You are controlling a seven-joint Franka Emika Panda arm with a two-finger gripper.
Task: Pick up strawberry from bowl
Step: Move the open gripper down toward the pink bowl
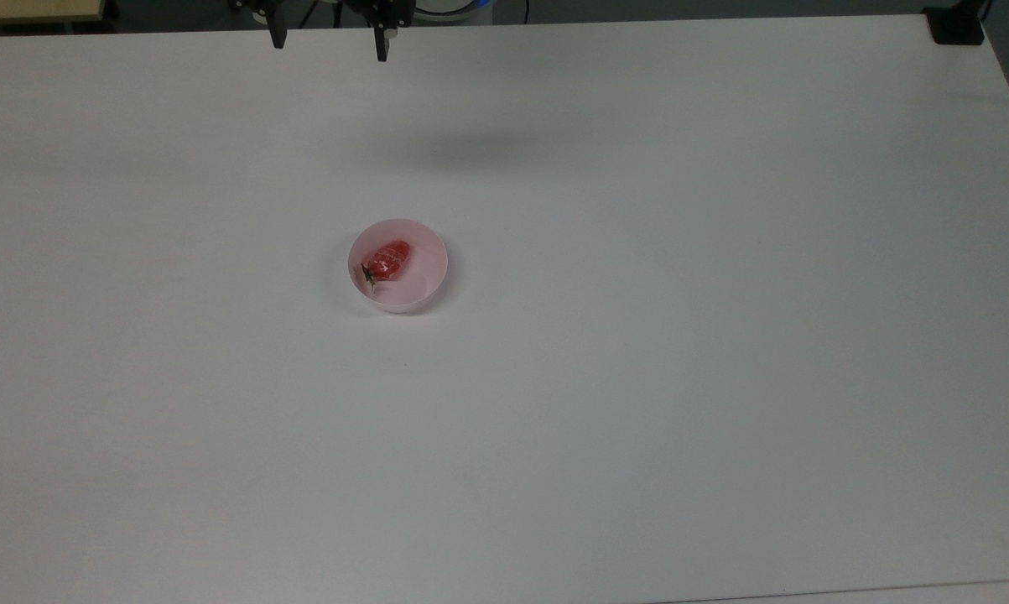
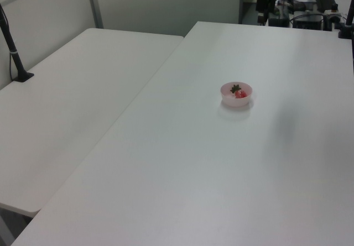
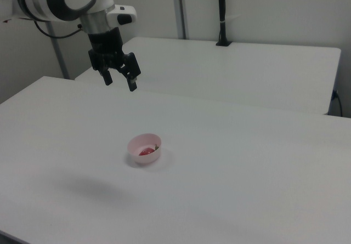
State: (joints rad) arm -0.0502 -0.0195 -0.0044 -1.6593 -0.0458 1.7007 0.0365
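A small pale pink bowl [image 1: 397,266] [image 2: 236,94] [image 3: 144,148] stands on the white table. Inside it lies a glossy red strawberry [image 1: 387,259] [image 2: 240,94] [image 3: 146,152] with its dark leafy stem toward the top view's lower left. My gripper [image 1: 330,44] [image 3: 120,82] hangs open high above the table, with nothing between its fingers. In the top view it sits at the upper edge, far above the bowl. In the right view it is up and to the left of the bowl.
A second white table [image 2: 72,97] [image 3: 247,74] adjoins this one. A black clamp post [image 2: 14,52] [image 3: 222,13] stands on it. Another black clamp [image 1: 955,25] grips the top view's upper right corner. Equipment [image 2: 298,8] stands beyond the far edge in the left view.
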